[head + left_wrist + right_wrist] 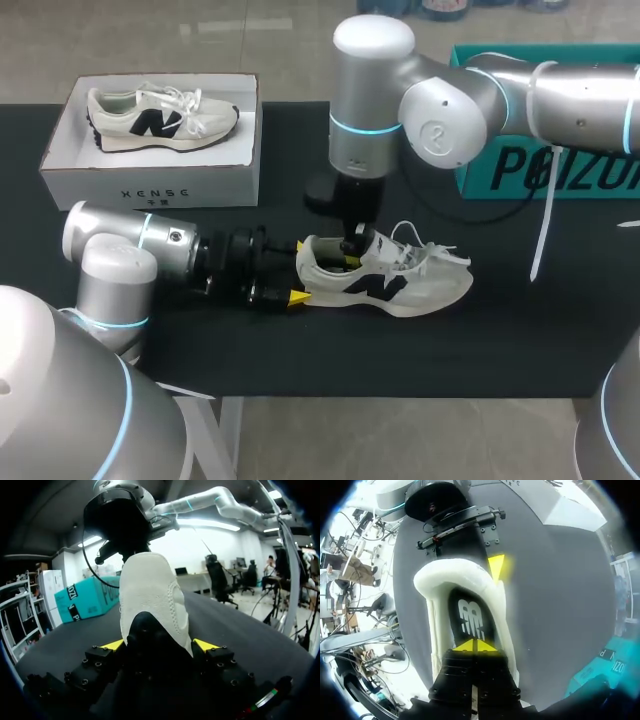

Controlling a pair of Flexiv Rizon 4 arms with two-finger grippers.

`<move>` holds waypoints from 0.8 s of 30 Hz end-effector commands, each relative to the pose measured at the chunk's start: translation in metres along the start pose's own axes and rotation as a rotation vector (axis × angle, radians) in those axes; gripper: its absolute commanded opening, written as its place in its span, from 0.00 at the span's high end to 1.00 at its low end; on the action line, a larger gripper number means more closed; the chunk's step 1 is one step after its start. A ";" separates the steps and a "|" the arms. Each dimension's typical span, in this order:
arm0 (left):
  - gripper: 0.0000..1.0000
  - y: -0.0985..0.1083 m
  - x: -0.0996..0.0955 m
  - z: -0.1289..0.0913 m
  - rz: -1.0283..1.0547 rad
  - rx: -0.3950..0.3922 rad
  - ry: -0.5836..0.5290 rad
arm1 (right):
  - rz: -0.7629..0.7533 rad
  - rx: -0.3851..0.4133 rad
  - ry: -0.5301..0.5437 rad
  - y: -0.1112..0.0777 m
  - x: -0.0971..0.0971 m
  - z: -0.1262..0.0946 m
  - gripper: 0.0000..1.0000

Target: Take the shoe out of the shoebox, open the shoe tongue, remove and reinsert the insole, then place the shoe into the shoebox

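A cream sneaker (pixel 400 285) with a dark logo lies on the black table, toe pointing right. My left gripper (pixel 298 270) comes in from the left, and its yellow fingertips (pixel 112 644) press the heel (pixel 150 595) from both sides. My right gripper (pixel 352 248) reaches straight down into the shoe's opening. In the right wrist view it is shut (pixel 476 646), tips together on the black insole (pixel 470 615) inside the padded collar (pixel 432 580). One left fingertip (pixel 496 565) shows beside the heel. The white shoebox (pixel 150 180) stands at the back left.
A second matching sneaker (pixel 160 118) lies in the shoebox. A teal box (pixel 540 170) stands at the back right behind my right arm. A white cable (pixel 545 220) hangs from that arm. The shoe's loose laces (pixel 440 255) spread toward the right.
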State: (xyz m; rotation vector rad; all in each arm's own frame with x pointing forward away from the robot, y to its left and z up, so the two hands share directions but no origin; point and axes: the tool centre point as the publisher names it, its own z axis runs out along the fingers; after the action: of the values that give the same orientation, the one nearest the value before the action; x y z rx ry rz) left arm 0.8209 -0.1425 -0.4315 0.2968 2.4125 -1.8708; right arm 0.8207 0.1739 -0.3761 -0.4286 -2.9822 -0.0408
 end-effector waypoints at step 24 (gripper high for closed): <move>1.00 0.002 0.000 0.001 0.001 -0.001 -0.002 | 0.022 0.037 -0.050 -0.012 -0.012 0.001 0.78</move>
State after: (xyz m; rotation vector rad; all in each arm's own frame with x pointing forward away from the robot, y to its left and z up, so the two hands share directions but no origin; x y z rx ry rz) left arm 0.8210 -0.1425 -0.4315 0.2964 2.4127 -1.8709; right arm 0.8280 0.1601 -0.3781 -0.4635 -3.0214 0.0285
